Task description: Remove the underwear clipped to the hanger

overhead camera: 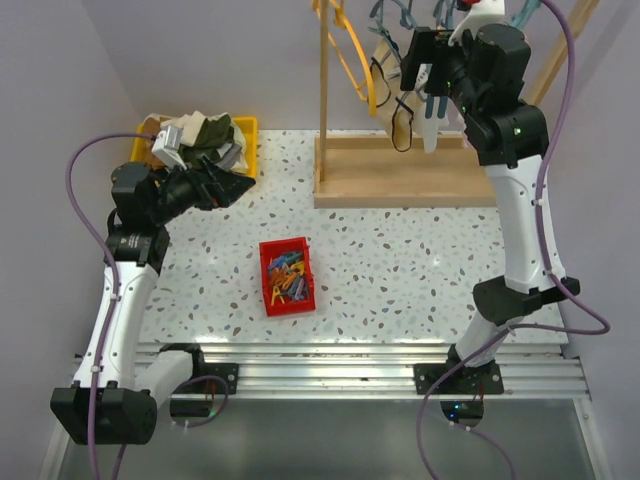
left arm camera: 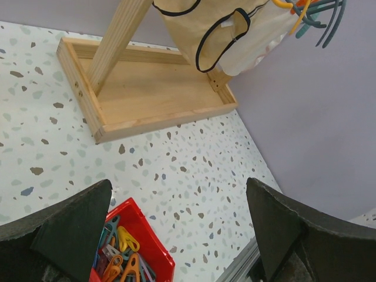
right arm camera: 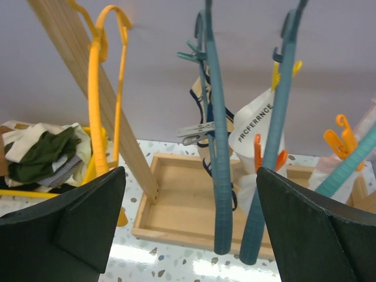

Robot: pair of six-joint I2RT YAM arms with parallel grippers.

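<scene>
Beige underwear with black trim (overhead camera: 388,92) hangs clipped to teal hangers (overhead camera: 395,20) on the wooden rack (overhead camera: 400,170). It also shows in the left wrist view (left arm camera: 200,29). In the right wrist view two teal hangers (right arm camera: 218,176) hang between my fingers, with a grey clip (right arm camera: 195,133), an orange clip (right arm camera: 258,155) and white printed underwear (right arm camera: 255,126). My right gripper (overhead camera: 425,70) is open, raised at the hangers. My left gripper (overhead camera: 225,180) is open and empty near the yellow bin.
A red tray (overhead camera: 287,276) of several clothespins sits mid-table, also in the left wrist view (left arm camera: 132,249). A yellow bin (overhead camera: 245,135) of clothes stands at the back left. A yellow hanger (right arm camera: 97,88) hangs at the rack's left. Walls close in behind.
</scene>
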